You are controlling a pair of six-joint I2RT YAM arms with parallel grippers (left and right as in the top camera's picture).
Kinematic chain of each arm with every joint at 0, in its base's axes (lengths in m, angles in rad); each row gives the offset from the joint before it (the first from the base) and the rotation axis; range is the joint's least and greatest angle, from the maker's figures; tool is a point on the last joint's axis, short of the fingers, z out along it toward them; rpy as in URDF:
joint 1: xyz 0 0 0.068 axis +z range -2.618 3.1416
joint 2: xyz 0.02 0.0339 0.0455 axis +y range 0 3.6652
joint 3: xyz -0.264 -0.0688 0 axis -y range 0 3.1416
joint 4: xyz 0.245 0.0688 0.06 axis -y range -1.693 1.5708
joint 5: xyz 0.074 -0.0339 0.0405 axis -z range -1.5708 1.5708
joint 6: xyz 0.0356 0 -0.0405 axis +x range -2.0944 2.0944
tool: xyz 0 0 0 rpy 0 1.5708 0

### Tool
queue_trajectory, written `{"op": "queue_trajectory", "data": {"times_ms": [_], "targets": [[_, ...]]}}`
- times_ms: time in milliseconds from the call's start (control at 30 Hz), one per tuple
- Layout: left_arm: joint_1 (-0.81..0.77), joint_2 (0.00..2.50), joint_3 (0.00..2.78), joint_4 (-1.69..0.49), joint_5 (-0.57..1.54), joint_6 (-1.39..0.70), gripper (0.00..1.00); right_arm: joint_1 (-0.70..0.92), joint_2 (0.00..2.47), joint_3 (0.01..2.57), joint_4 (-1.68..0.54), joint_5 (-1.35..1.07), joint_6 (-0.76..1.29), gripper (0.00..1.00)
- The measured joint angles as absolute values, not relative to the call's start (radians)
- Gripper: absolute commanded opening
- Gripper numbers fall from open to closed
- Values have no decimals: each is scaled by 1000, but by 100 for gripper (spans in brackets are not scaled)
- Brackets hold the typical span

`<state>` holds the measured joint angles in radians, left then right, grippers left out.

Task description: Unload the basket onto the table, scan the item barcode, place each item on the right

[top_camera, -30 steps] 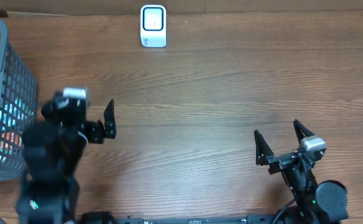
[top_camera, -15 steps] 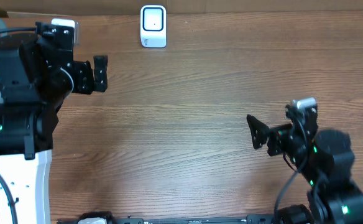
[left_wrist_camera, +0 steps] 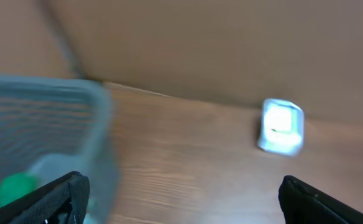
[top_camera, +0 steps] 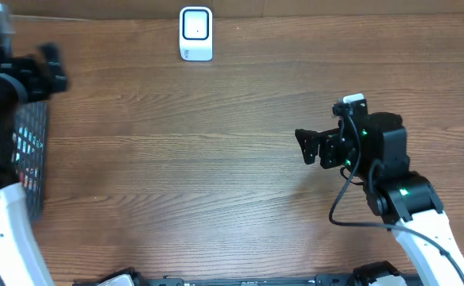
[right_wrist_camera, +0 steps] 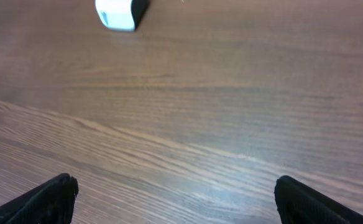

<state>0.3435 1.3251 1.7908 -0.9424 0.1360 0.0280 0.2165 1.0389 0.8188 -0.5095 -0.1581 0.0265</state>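
- Item to scan: we cannot single it out. The only goods we see are blurred shapes inside the grey mesh basket (top_camera: 32, 151) at the far left edge of the wooden table (top_camera: 216, 175). In the left wrist view a green round shape (left_wrist_camera: 13, 188) lies low in that basket (left_wrist_camera: 57, 106).
- Left gripper (top_camera: 51, 67): raised near the basket's far corner, motion-blurred from overhead. In its own camera the left gripper (left_wrist_camera: 181, 205) has its jaws spread wide, one fingertip in each bottom corner, nothing between them.
- Barcode scanner (top_camera: 195, 33): white, rounded, with a pale window. It stands at the far edge of the table, left of centre, well apart from both arms. It appears ahead and to the right in the left wrist view (left_wrist_camera: 281, 126), and at the top left in the right wrist view (right_wrist_camera: 120, 12).
- Right gripper (top_camera: 305, 147): right of centre, above bare wood, fingers pointing left. In its own view (right_wrist_camera: 181, 202) the jaws stand wide apart and hold nothing.
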Motion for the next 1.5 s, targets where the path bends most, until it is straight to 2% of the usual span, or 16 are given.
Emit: {"op": "queue_trajectory", "data": {"times_ms": [300,600,900,1300,1500], "targets": [[587,1465,1813,-952,100,6,100,216,1117,819,-510,-178,26,100],[703,1579,1813,-941,60,-17,100,216,1123,819,-509,-203,26,100],[768,1633,1813,-884,49,-53,98,216,1123,819,-509,-205,27,100],[772,1845,1813,-852,-29,-85,98,216,1123,819,-509,-206,26,100],[772,1918,1813,-766,-62,-79,100,216,1123,819,-509,-206,26,100]]}}
